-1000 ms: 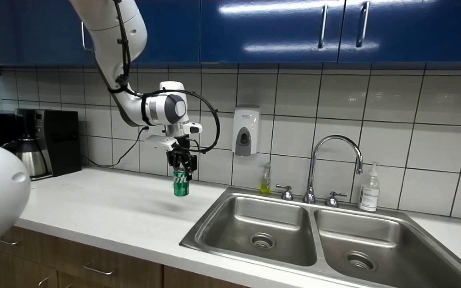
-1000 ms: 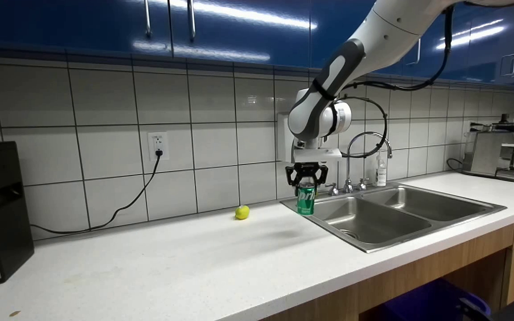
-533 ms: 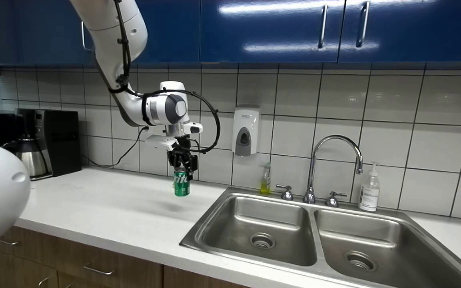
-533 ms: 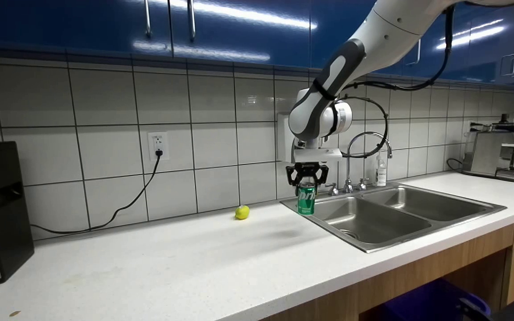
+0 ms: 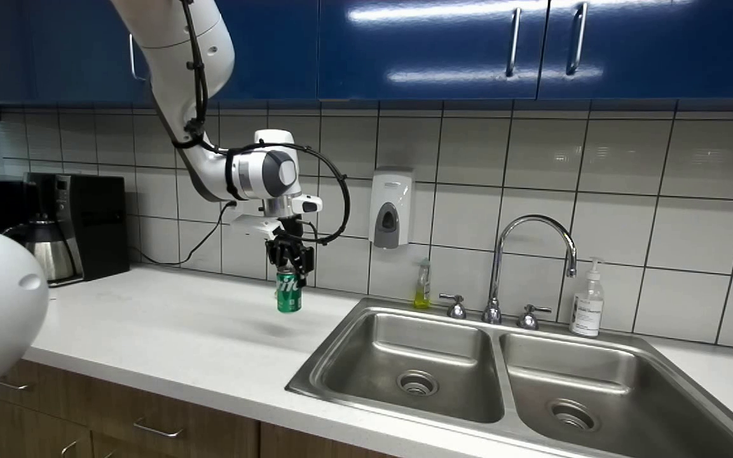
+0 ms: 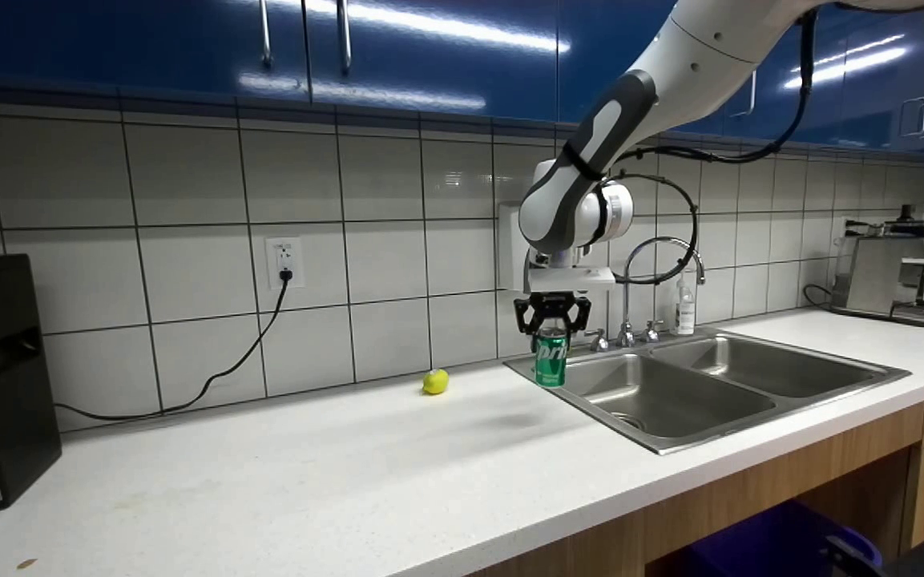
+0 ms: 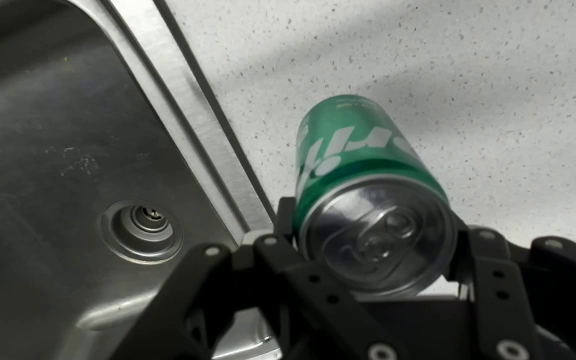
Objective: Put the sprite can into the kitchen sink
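Observation:
The sprite can (image 5: pixel 288 295) is green with a silvery top. My gripper (image 6: pixel 551 340) is shut on its upper part, with one finger on each side. The can (image 6: pixel 550 367) hangs upright above the white counter, just beside the sink's left edge, its shadow on the counter below. In the wrist view the can (image 7: pixel 357 145) sits between the black fingers (image 7: pixel 373 230), its top towards me. The steel double-basin kitchen sink (image 5: pixel 500 375) lies to the right of the can in both exterior views. In the wrist view its rim (image 7: pixel 195 107) and one basin with a drain are to the left.
A curved chrome faucet (image 5: pixel 496 267) and handles stand behind the basins, with a yellow soap bottle (image 5: pixel 423 286) and a pump bottle (image 5: pixel 587 305). A wall soap dispenser (image 5: pixel 391 207) is right of the arm. A small yellow round object (image 6: pixel 435 381) lies near the wall.

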You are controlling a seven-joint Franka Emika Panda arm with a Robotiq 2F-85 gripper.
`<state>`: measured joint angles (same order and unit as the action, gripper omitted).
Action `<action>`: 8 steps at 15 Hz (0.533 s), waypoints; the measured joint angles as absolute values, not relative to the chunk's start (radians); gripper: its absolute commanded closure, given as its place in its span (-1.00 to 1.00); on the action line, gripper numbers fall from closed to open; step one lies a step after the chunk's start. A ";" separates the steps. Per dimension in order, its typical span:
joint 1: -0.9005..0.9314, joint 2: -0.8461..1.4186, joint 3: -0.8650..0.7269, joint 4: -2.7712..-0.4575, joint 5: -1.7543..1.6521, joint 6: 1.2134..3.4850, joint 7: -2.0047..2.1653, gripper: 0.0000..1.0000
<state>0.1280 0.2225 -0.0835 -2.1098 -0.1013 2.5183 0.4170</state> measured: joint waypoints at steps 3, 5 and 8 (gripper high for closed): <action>0.125 0.236 -0.086 -2.110 -0.101 2.520 0.417 0.24; 0.116 0.246 -0.094 -2.110 -0.101 2.534 0.417 0.24; 0.094 0.258 -0.119 -2.108 -0.101 2.558 0.417 0.24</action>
<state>0.0938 0.2582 -0.1189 -2.1076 -0.1012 2.5576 0.4170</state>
